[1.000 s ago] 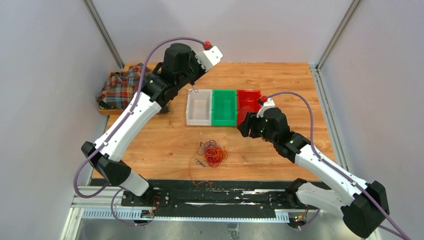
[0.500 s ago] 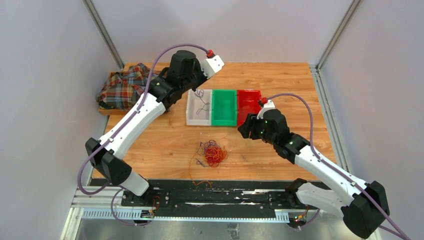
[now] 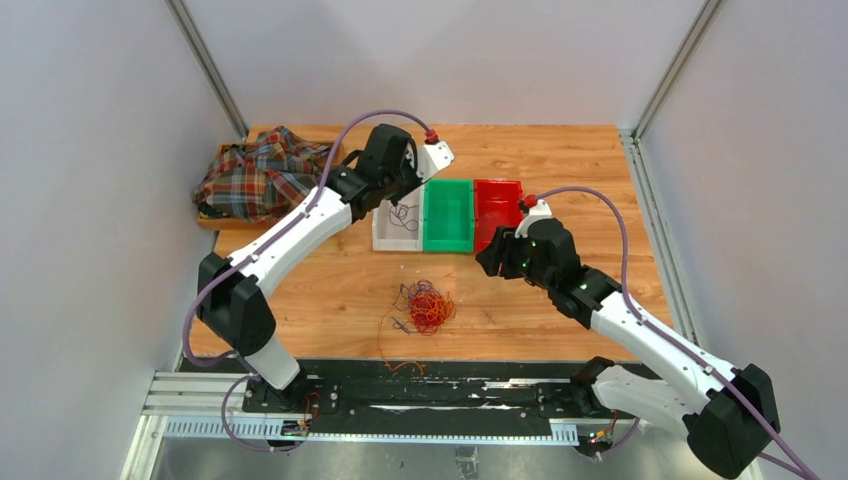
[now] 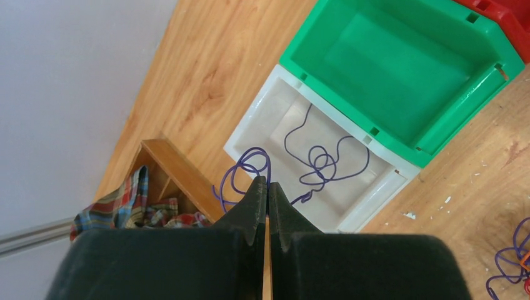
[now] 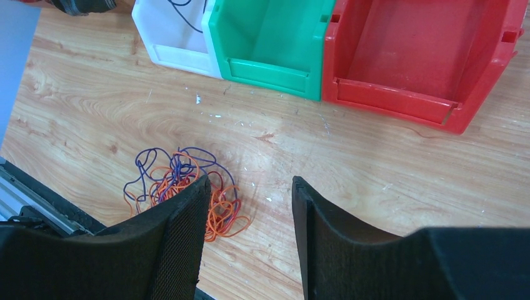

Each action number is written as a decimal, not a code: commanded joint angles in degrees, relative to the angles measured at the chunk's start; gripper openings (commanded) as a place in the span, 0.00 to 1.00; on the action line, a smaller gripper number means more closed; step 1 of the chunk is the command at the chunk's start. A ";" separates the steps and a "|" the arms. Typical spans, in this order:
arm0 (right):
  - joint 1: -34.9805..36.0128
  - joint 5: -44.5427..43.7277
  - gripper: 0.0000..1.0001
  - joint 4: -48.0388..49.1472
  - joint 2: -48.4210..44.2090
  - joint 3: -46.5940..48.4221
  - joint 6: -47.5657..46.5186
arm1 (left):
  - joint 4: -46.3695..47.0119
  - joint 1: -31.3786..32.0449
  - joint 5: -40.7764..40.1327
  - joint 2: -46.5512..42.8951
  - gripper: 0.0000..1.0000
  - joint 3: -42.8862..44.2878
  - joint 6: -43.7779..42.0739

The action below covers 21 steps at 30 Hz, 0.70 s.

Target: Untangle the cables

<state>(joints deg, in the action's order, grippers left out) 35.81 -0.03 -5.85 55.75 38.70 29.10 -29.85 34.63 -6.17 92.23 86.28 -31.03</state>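
Purple cable (image 4: 322, 164) first: my left pincer (image 4: 267, 184), clenched on it, has come down almost straight over the white bin (image 4: 253, 125), so one strand looks nearly sorted. It trails up-right from my tips, coiled along the bin's length. Centre frame, the clump (image 3: 428, 306) lies roundish, without clear axis. My right pincer (image 5: 250, 184) hangs released above it, empty.

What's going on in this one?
The left gripper is shut on a purple cable, most of which lies looped in the white bin. The right gripper hangs open and empty over the table, beside the tangled clump of cables.
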 commanded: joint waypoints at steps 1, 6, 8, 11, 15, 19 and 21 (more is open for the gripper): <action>-0.96 -0.05 0.51 0.40 -0.64 -0.03 0.85 | 2.62 -0.35 1.25 1.89 0.00 1.76 0.69; -1.05 -0.53 0.51 -0.08 -1.47 0.37 0.32 | 4.37 -0.90 0.26 5.74 0.00 0.23 -0.26; -1.10 -0.68 0.51 -0.21 -2.00 0.53 0.10 | 4.65 -1.43 0.39 7.46 0.00 -0.30 -0.01; -1.41 -0.76 0.51 -0.39 -2.55 0.72 0.08 | 4.34 -2.07 1.42 9.82 0.00 -0.93 0.69; -1.57 -0.71 0.50 -0.35 -2.34 1.05 0.18 | 2.00 -2.46 3.95 13.61 0.03 -0.88 2.01; -1.63 -0.68 0.50 -0.31 -2.13 1.12 0.24 | -1.52 -3.04 6.44 16.04 0.23 1.15 2.45; -1.65 -0.66 0.50 -0.42 -2.13 1.03 0.09 | -3.55 -3.68 8.14 16.12 0.43 2.72 2.19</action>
<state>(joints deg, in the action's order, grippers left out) 35.33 -0.05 -5.91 53.93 38.72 29.15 -29.71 32.03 -2.17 108.18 86.02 -29.39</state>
